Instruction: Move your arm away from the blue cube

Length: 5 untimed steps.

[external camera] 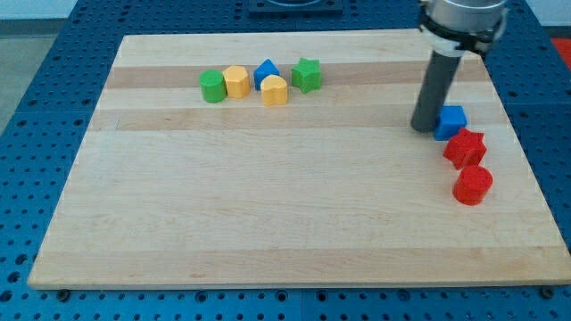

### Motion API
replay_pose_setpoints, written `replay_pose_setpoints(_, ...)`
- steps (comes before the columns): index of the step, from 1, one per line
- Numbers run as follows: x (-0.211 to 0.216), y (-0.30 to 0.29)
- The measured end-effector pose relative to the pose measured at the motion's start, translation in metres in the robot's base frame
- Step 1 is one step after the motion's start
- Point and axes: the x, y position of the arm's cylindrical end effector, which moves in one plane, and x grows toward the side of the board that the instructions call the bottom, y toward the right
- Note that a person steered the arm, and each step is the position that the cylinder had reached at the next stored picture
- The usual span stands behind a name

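Note:
The blue cube [451, 121] sits near the board's right edge. My tip [424, 127] is down on the board, touching or almost touching the cube's left side. The dark rod rises from it toward the view's top right. Just below the cube lie a red star-shaped block [465, 148] and a red cylinder [472, 185].
A cluster sits at the upper left of the wooden board [268, 205]: a green cylinder [212, 86], a yellow hexagonal block [236, 82], a blue triangular block [266, 72], a yellow block [275, 91] and a green star-shaped block [307, 75]. Blue perforated table surrounds the board.

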Motion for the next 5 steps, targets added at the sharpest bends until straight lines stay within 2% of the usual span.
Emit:
replay_pose_setpoints(2, 0.001, 0.002)
replay_pose_setpoints(5, 0.001, -0.160)
